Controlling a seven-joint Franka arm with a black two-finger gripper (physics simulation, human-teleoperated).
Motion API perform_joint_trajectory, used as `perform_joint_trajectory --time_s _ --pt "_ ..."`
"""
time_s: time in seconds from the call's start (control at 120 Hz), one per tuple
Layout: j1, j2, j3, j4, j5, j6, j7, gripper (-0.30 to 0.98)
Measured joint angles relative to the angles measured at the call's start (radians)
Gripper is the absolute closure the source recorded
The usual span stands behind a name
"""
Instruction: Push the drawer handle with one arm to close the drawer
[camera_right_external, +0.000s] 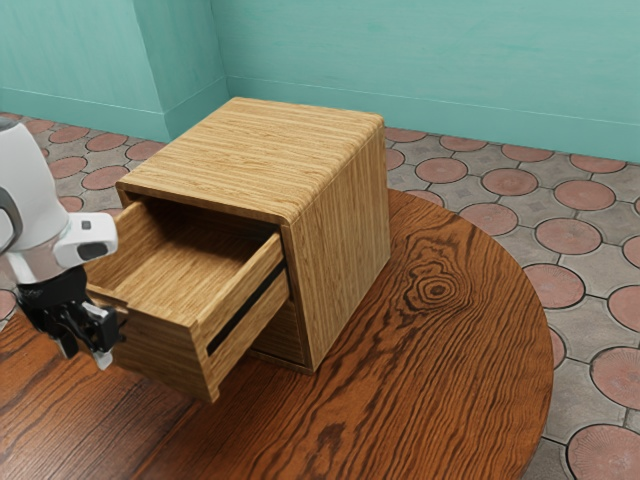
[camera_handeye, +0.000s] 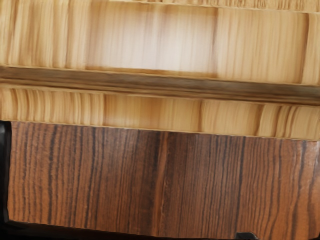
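Well beyond the fingers (camera_right_external: 86, 355), the teal wall (camera_right_external: 430, 55) is seen at the back of the exterior view. The floor (camera_right_external: 510, 181), patterned with round reddish tiles set in grey, is spread past the worktop on the side away from the fingers. The round, dark-grained worktop (camera_right_external: 450, 300) is extended beneath the fingers and toward the exterior view's right. On it the wooden cabinet (camera_right_external: 260, 150) is placed, to the exterior view's right of the fingers and farther back. The white arm (camera_right_external: 30, 190) is seen above the fingers, reaching in from the exterior view's left. The drawer (camera_right_external: 165, 355) is pulled out of the cabinet toward the fingers, its inside exposed and its front just beside them. In the wrist view, pale wood and the darker worktop are shown near the fingers. The fingers are held apart and pointed downward, with nothing seen gripped between them. The handle (camera_right_external: 122, 315), a small dark piece on the drawer's front, is partly hidden right beside the fingers; whether it is touched by them cannot be told
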Motion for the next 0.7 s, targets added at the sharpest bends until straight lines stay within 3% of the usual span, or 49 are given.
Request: perform_joint_trajectory --time_s 0.117,0.25,0.7 --pt "0.003 -0.031 0.0 0.001 0.005 0.017 -0.011 0.5" --pt "0.003 -0.052 0.0 0.002 0.008 0.034 -0.02 0.66" --pt "0.005 0.042 -0.003 0.043 0.012 0.129 -0.042 0.78"
